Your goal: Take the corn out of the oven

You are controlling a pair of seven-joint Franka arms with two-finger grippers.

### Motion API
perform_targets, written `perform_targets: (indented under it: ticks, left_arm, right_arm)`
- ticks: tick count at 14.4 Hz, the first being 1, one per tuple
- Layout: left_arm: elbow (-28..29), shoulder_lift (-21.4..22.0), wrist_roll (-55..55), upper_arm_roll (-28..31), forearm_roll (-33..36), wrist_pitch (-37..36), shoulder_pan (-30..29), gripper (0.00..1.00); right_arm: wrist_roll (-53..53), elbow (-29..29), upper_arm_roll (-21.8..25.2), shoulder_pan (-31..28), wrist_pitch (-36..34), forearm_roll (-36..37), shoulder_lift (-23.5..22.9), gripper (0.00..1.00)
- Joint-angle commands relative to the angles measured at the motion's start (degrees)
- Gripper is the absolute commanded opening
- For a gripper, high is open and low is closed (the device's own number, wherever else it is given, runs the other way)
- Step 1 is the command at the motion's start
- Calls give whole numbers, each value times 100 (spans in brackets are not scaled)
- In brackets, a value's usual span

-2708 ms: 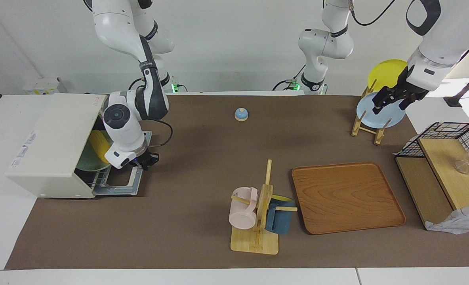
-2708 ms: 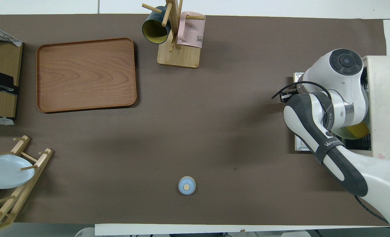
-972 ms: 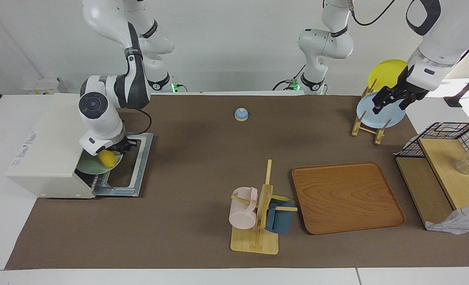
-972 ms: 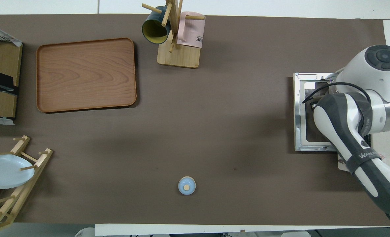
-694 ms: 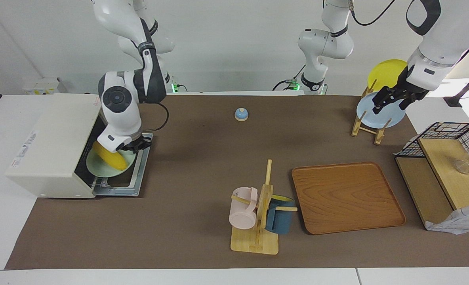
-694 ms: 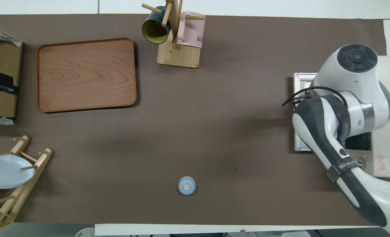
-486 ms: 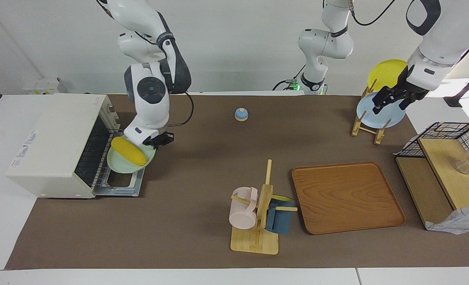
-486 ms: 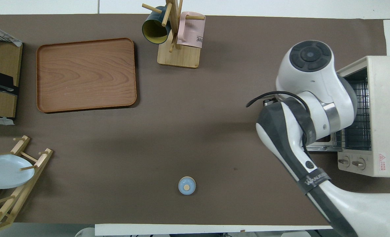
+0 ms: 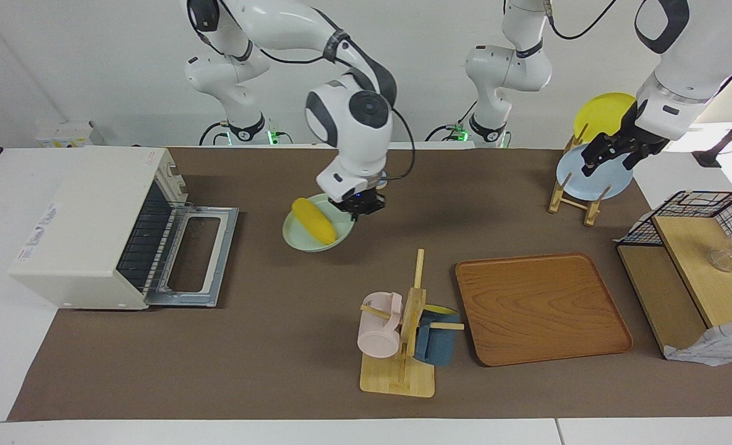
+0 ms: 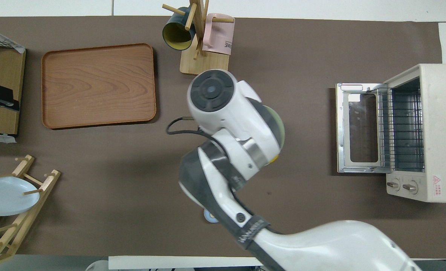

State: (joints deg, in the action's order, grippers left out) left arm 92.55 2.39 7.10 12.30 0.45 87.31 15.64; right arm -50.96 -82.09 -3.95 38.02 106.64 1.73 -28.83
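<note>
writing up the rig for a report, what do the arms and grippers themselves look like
Both arms are glossy white with rounded shells and dark grey to black joint sections. The right arm has a round dark cap on its wrist joint, a thin black cable looping beside it and small lettering on a dark band. The right gripper and left gripper are small and black. Green lights glow at the arm bases.
</note>
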Motion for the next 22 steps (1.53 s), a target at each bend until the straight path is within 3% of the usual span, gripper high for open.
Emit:
perform_targets:
  ticks: [1, 2, 4, 6, 8, 10, 12, 13, 15, 18, 22]
  left_arm:
    - [-35, 43, -296, -1158, 51, -126, -1193, 100]
    - [-27, 51, -315, -1186, 51, -126, -1221, 100]
    - [17, 60, -306, -1212, 34, -170, -1291, 100]
    - [96, 87, -236, -1317, 34, -83, -1283, 100]
    - [166, 95, -209, -1327, 34, 5, -1231, 100]
    - [909, 418, 78, -1483, -115, 748, -1178, 100]
    - [1903, 631, 1303, -2525, -274, 2003, -1282, 100]
    - [2081, 536, 2277, -3001, -265, 2383, -1292, 100]
    - [2258, 159, 3880, -3793, -265, 3044, -1309, 100]
    - [2355, -745, 5655, -4655, -256, 3904, -1248, 100]
    - [2277, -1914, 6811, -4982, 104, 5083, -1028, 100]
  right_arm:
    - [-465, 721, -123, -49, 469, -76, -747, 3]
    - [-590, 599, -132, 29, 655, -76, -756, 13]
    - [-652, 614, -123, -22, 518, -172, -712, 51]
    - [-574, 824, -106, -310, -96, -252, -494, 55]
    - [55, 669, -115, -907, -352, -278, 41, 55]
    - [1223, -92, -97, -1513, -757, -278, 726, 51]
    - [2225, -1409, -97, -2260, -366, -270, 1429, 35]
    - [2657, -1868, -88, -2481, -145, -183, 1580, 24]
    - [3126, -2905, -79, -2913, 662, -103, 1906, 4]
    - [3364, -3428, -79, -3116, 1113, 651, 1838, 0]
    - [3391, -3445, -79, -3414, 1289, 828, 1434, 0]
